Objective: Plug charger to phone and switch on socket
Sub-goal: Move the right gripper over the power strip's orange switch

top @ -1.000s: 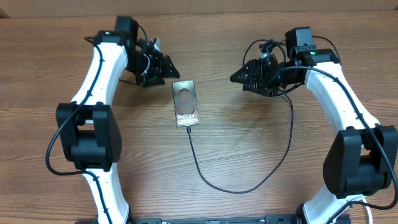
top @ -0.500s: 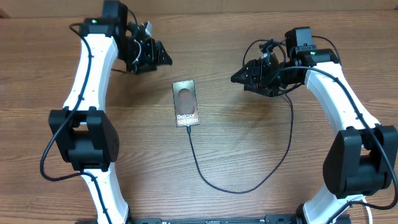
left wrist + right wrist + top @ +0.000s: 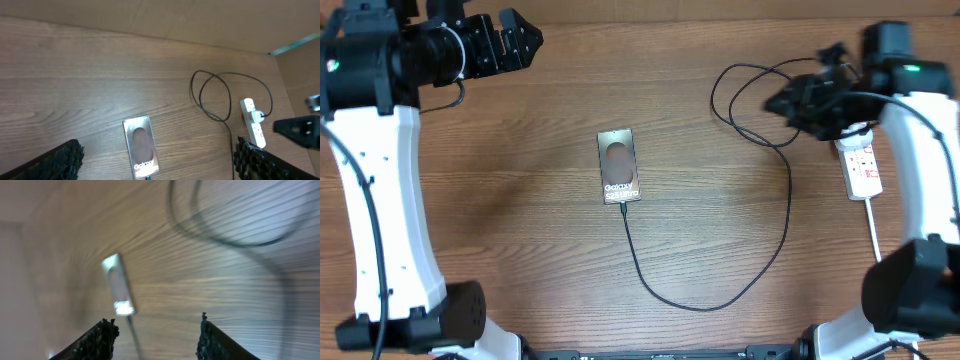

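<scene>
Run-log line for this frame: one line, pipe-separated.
left end effector: open, empty | right end effector: open, empty, near socket | charger: tip at phone bottom edge | socket on/off: unreadable

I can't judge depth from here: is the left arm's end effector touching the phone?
Apart. The overhead view shows the left end effector far up and to the left of the phone, with a wide gap plainly between them.

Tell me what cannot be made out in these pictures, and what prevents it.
- Switch position on the white plastic power strip with red markings: too small in the overhead and left wrist views. Its upper end lies under the right arm.
- Whether the thin black cable is fully seated in the flat bronze-grey phone: too small overhead, and cut off by the bottom edge in the left wrist view.
- Right wrist view: motion blur smears everything.
</scene>
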